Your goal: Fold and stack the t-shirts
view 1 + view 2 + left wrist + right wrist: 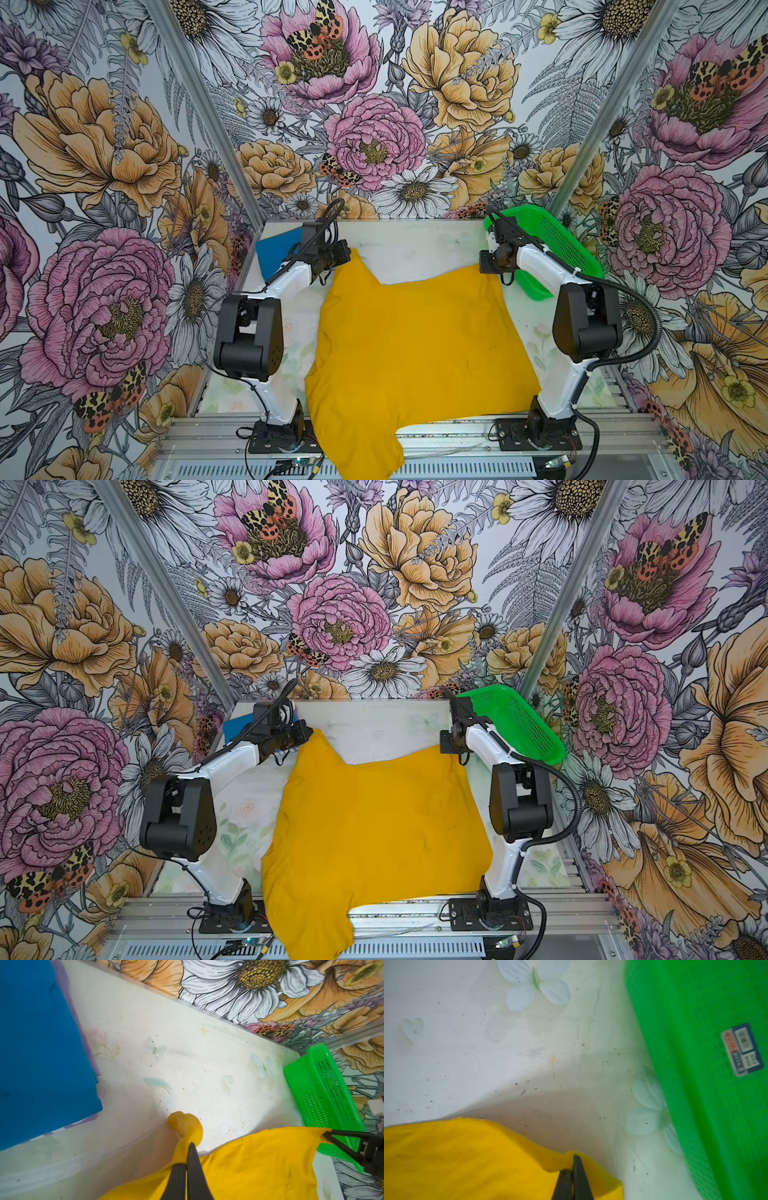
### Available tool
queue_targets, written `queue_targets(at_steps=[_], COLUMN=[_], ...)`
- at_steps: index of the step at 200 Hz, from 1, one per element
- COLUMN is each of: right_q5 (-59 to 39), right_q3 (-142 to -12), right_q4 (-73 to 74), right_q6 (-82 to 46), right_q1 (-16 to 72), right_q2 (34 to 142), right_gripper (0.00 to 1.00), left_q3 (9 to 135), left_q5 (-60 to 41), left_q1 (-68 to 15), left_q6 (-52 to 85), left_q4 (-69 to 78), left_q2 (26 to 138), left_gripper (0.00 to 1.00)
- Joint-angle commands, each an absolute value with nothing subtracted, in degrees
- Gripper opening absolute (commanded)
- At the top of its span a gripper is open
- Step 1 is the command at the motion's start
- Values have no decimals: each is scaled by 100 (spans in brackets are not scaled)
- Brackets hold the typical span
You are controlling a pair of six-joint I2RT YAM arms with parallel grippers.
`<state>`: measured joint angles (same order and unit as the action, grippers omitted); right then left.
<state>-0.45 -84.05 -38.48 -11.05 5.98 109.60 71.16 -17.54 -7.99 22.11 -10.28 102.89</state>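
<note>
While left tool [190, 1145], right tool [574, 1157] pinch, soft yellow shirt [415, 340] drapes.

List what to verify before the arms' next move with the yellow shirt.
1. The left pincer is shut on a far corner of the yellow shirt: ok.
2. The right pincer is shut on the other far corner: ok.
3. Shirt wholly on the table: not ok, the near part hangs over the front edge.
4. The blue shirt is apart from the yellow one: ok.
5. The green basket is apart from the gripped corner: ok.
</note>
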Motion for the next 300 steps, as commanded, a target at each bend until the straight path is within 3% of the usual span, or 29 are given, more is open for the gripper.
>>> queue_targets(at_steps=[1, 67, 105, 123, 142, 158, 194, 238, 260, 300], right_q5=[288, 623, -106, -212, -146, -115, -73, -62, 392, 1126], right_q3=[-8914, -8702, -8649, -8691, -8642, -8563, -8455, -8542, -8596, -8382], right_q4=[-3505, -3564, -3542, -3555, -3551, -3558, -3568, -3573, -3653, -3673], right_q6=[-999, -946, -830, -894, -992, -983, -979, -1023, -1138, -1239], right_q1=[559, 275, 328, 333, 288, 264, 253, 260, 263, 255], right_q2=[10915, 10862, 10731, 10781, 10767, 10715, 10574, 10619, 10610, 10375], right_gripper=[0, 0, 0, 0, 0, 0, 0, 0, 0, 0], left_q3=[7783, 8075, 7428, 7311, 7790, 8378, 9057, 8808, 8881, 9131], left_q5=[-1784, -2358, -257, 394, 506, 452, -356, -845, -1393, -1293], left_q1=[-892, -884, -783, -1345, -2282, -2547, -1581, -766, -618, -573], left_q6=[2243, 2590, 2523, 2387, 2426, 2437, 2544, 2402, 2302, 2180], left_q4=[-380, -66, -1147, -1433, -1660, -1767, -1785, -1347, -1036, -768], left_q2=[10369, 11214, 9519, 8825, 9046, 9746, 11173, 11221, 11403, 11649], left_gripper=[0, 0, 0, 0, 0, 0, 0, 0, 0, 0])
